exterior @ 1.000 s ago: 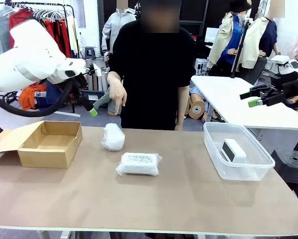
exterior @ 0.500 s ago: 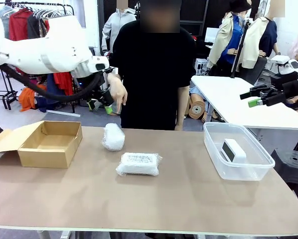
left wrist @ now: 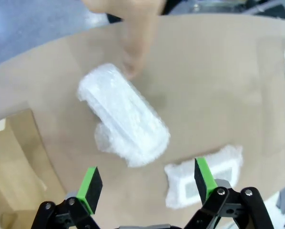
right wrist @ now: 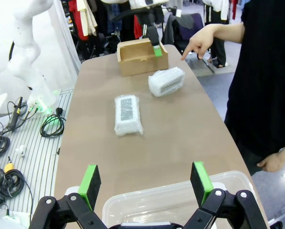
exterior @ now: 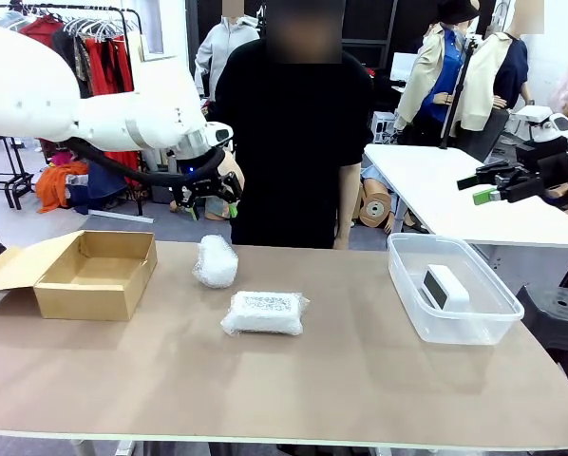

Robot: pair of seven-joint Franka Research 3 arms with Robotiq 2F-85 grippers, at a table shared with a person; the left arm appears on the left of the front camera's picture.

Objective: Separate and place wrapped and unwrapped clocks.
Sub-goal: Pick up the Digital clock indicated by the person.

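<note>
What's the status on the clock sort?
Both open: left gripper above the rounded wrapped clock, right gripper by the clear tub. Tub holds the bare clock; flat wrapped clock on the table. A person's hand points beside the rounded one.

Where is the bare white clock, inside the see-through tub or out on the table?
Inside. The bare clock lies within the walls of the clear tub, with its dark face showing.

Smooth, matt tan tabletop [exterior: 360, 389]. At nine o'clock, a dull brown cardboard box [exterior: 85, 299]. The rounded white bundle [exterior: 216, 260] and the flat white bundle with speckled label [exterior: 264, 313] wear crinkly, glossy clear plastic. At three o'clock, a smooth translucent plastic tub [exterior: 460, 328].
</note>
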